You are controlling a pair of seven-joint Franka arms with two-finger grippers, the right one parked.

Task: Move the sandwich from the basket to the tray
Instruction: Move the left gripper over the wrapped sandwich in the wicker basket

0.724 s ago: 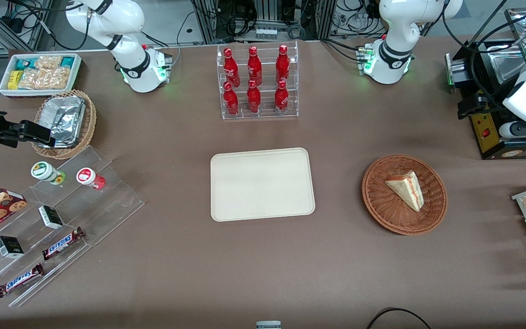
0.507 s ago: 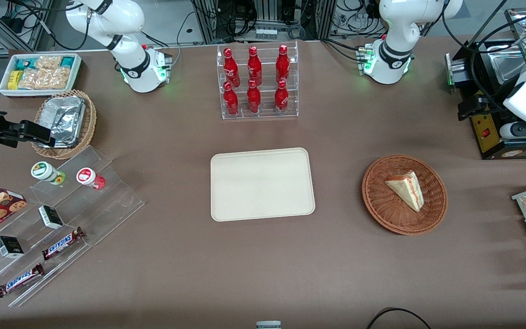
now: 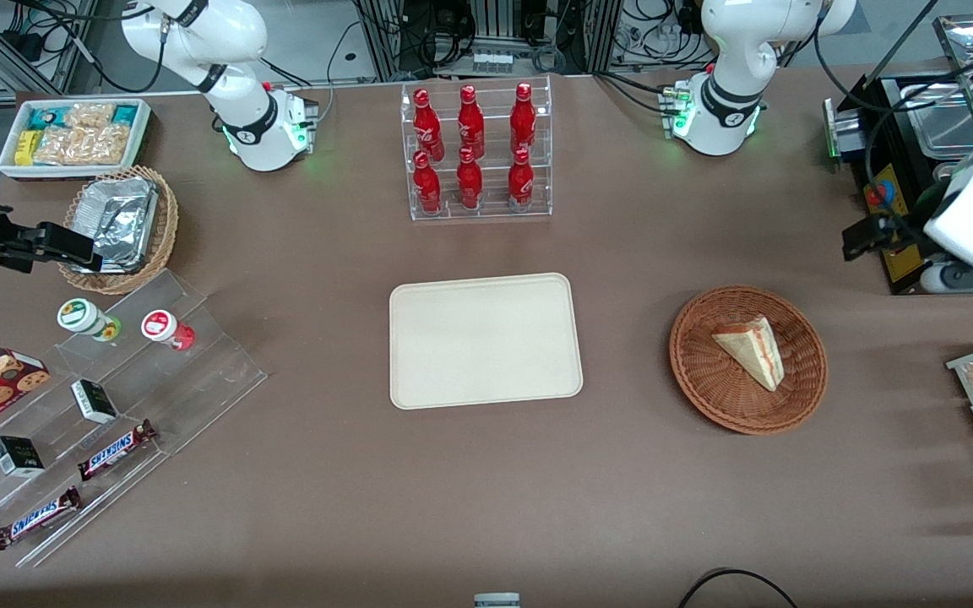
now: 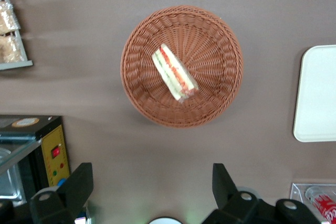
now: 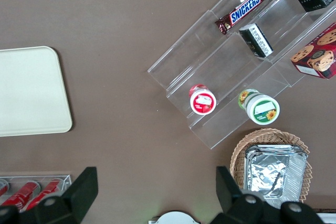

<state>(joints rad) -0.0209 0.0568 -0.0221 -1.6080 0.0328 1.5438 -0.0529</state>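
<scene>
Lying in the round dark reddish-brown wicker basket, the small triangular wedge sandwich of pale bread shows its red and green filling along the cut edge. Over bare brown tablecloth, farther from the front camera than the basket, the left arm's black two-finger gripper hangs with fingers spread wide, holding nothing. Beside the basket, toward the parked arm's end, sits the flat cream-beige rectangular tray, nothing on it.

- Left arm: glossy white rounded shells, black joint bands, green base light.
- Gripper: black wedge-shaped fingers, spread wide, silver screws at their roots.
</scene>
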